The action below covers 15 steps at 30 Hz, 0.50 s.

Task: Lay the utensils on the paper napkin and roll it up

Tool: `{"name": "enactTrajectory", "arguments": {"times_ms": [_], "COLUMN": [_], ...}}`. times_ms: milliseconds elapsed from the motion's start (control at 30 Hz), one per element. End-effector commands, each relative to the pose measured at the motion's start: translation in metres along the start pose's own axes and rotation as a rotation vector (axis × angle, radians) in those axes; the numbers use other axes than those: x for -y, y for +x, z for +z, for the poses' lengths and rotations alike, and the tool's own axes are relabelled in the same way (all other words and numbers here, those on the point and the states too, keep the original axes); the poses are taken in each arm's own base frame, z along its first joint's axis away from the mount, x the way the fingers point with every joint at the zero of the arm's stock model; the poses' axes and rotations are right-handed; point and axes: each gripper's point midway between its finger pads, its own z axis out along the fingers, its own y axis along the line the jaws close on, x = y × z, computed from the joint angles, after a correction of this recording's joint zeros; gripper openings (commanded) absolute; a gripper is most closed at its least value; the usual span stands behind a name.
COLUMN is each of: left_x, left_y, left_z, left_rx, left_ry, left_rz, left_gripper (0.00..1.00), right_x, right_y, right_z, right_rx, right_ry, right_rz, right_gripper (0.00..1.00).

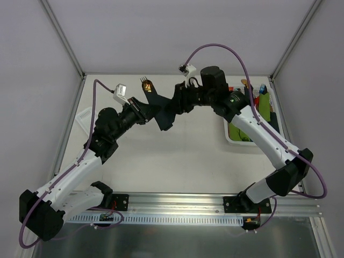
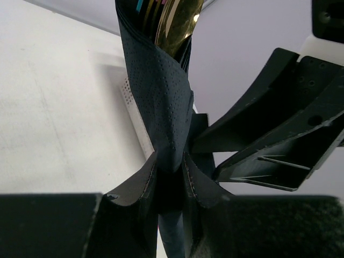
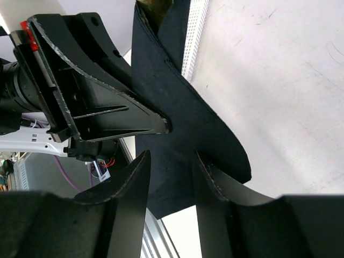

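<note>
Left tool [image 2: 169, 159] pinches the paper napkin [image 2: 158, 91] wrapping the utensils [image 2: 177, 21]; right tool [image 3: 171, 156] straddles it, grip unclear.

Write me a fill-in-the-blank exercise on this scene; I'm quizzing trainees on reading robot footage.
The paper napkin wraps a spoon whose bowl is ____ coloured.
The left end effector pinches the ____.
The white bin holding a green roll lies by the ____ arm.
Missing words: gold; napkin; right.
</note>
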Motion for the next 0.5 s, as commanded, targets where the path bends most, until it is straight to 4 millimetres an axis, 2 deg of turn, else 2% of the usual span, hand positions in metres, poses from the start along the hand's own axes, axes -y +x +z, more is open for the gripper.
{"name": "enactTrajectory", "arguments": {"times_ms": [0, 100, 233, 467], "left_x": [0.047, 0.050, 0.052, 0.056], "left_y": [-0.030, -0.030, -0.030, -0.031], "left_z": [-0.010, -0.011, -0.011, -0.011], "left_rx": [0.090, 0.091, 0.088, 0.088], "left_ry": [0.140, 0.149, 0.155, 0.172], "left_rz": [0.013, 0.014, 0.015, 0.014], "left_gripper": [0.00, 0.00, 0.00, 0.00], "right_x": [-0.010, -0.010, -0.011, -0.027], "right_y": [-0.009, -0.004, -0.002, 0.001], "right_z": [0.000, 0.003, 0.004, 0.007], "right_rx": [0.038, 0.030, 0.025, 0.010], "right_ry": [-0.044, -0.045, -0.061, -0.147], "right_rz": [-0.047, -0.044, -0.042, -0.035], "right_gripper": [0.41, 0.44, 0.54, 0.56]}}
